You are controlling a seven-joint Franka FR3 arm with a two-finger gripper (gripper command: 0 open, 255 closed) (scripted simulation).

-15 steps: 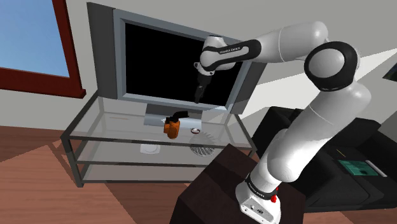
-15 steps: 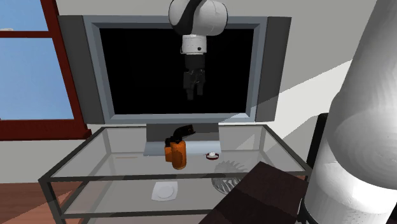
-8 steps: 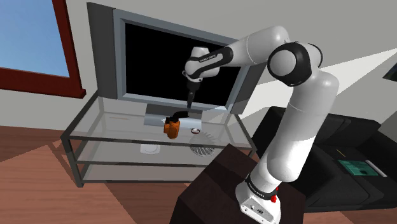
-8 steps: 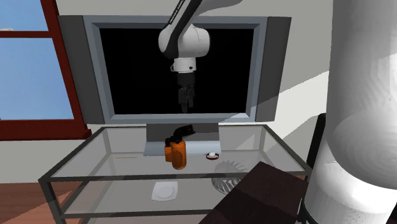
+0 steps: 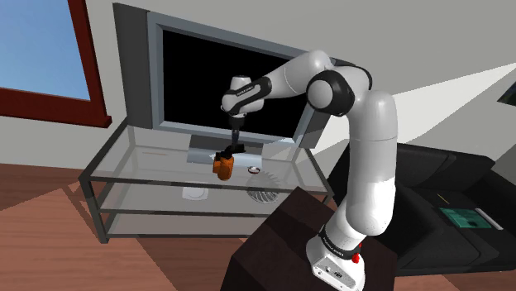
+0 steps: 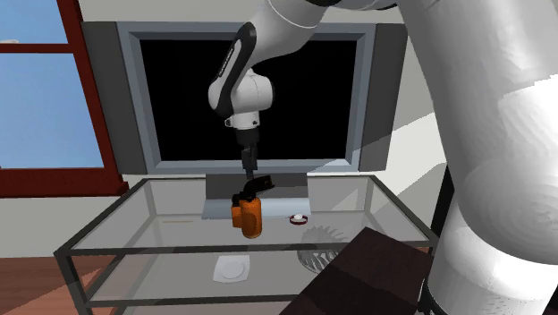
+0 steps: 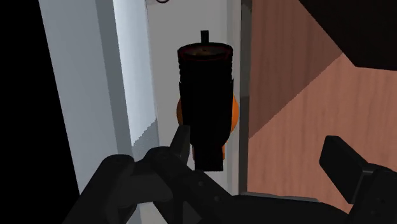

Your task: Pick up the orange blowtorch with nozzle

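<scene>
You see the blowtorch (image 7: pixel 203 95), black nozzle over orange body, at eleven o'clock from your gripper (image 7: pixel 262 153), fingers spread.

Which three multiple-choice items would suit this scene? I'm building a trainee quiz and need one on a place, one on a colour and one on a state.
1. Where is the blowtorch?
A) on the glass stand's top shelf, in front of the TV
B) on the floor
C) on the lower shelf

2. What colour is its body?
A) blue
B) orange
C) green

3. The jaws are:
A) shut on the blowtorch
B) shut on nothing
C) open

Answers:
1. A, it stands on the top shelf in both exterior views.
2. B, the body is orange under a black head.
3. C, the wrist view shows the fingers apart, clasping nothing.
</scene>
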